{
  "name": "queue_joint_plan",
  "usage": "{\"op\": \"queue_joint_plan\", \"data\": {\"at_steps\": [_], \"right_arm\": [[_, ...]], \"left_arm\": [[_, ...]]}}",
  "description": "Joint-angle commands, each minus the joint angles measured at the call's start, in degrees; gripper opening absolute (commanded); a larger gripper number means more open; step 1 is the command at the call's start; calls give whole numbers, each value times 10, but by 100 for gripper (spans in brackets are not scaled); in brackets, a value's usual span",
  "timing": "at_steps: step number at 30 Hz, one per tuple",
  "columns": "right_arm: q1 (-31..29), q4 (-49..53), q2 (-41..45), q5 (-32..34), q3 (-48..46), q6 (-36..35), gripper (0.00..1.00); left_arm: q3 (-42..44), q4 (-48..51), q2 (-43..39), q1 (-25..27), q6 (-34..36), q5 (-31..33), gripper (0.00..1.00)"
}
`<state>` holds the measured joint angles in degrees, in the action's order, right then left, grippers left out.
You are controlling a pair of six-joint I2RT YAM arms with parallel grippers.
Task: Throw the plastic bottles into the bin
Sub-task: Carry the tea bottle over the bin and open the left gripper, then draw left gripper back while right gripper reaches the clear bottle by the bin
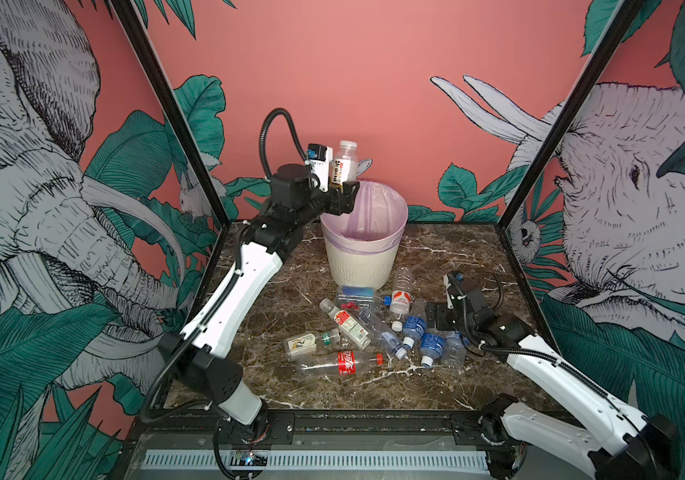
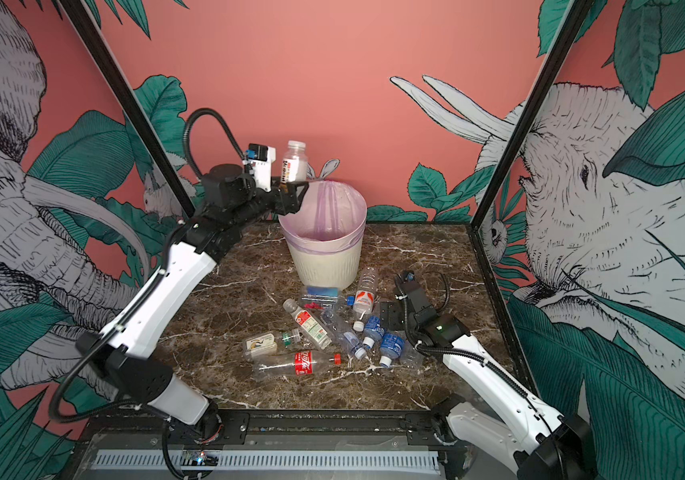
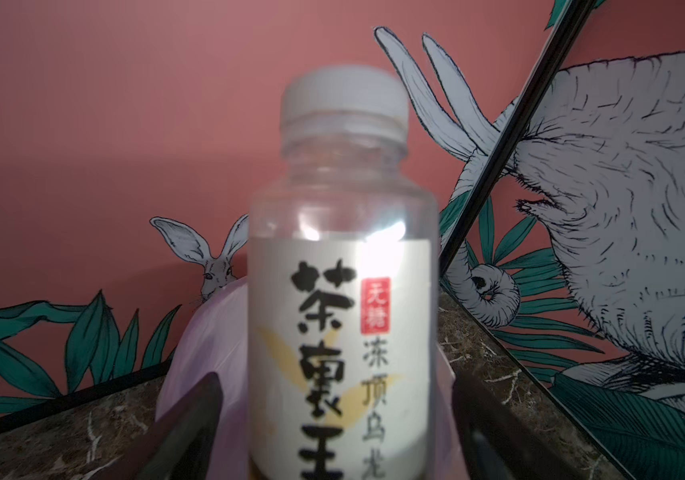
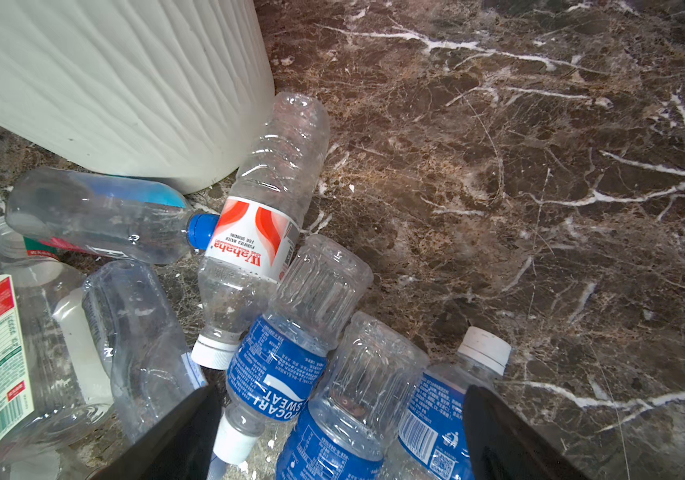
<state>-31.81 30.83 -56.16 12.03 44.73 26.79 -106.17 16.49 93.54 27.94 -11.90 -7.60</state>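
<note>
A clear plastic bottle (image 1: 345, 162) (image 2: 294, 164) with a white cap and a cream label stands upright between the fingers of my left gripper (image 1: 343, 193) (image 3: 334, 378), just over the near-left rim of the bin (image 1: 363, 257) (image 2: 324, 262). In the left wrist view strips of lilac bag (image 3: 208, 332) show between each finger and the bottle (image 3: 341, 249), so the jaws are open. My right gripper (image 1: 432, 320) (image 4: 343, 392) hangs open low over blue-labelled bottles (image 4: 278, 374) in the pile (image 1: 374, 328) on the table.
Other bottles in the pile: a red-and-white one (image 4: 257, 232) against the bin's ribbed wall (image 4: 116, 83), a red cola one (image 1: 345, 363) nearest the front, a yellow-labelled one (image 1: 303, 345) at left. Black frame posts (image 1: 166, 104) flank the marble table (image 1: 436, 382).
</note>
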Motion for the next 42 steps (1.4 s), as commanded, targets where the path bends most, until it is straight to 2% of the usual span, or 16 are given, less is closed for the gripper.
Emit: {"op": "queue_joint_plan", "data": {"at_steps": [1,7,21,42], "right_arm": [[-3,33,23,27,14,12,94],[-3,58,40,45,14,13,95],[-3,68,1,61,6,48,93],[-4,6,-69,-5,25,46,89]], "left_arm": [[-26,38,-5,2,9,13,100],[46,4,-64,2,9,14,100],[222,22,-221,4,43,36,96],[473,61,-399,5,38,22,91]]}}
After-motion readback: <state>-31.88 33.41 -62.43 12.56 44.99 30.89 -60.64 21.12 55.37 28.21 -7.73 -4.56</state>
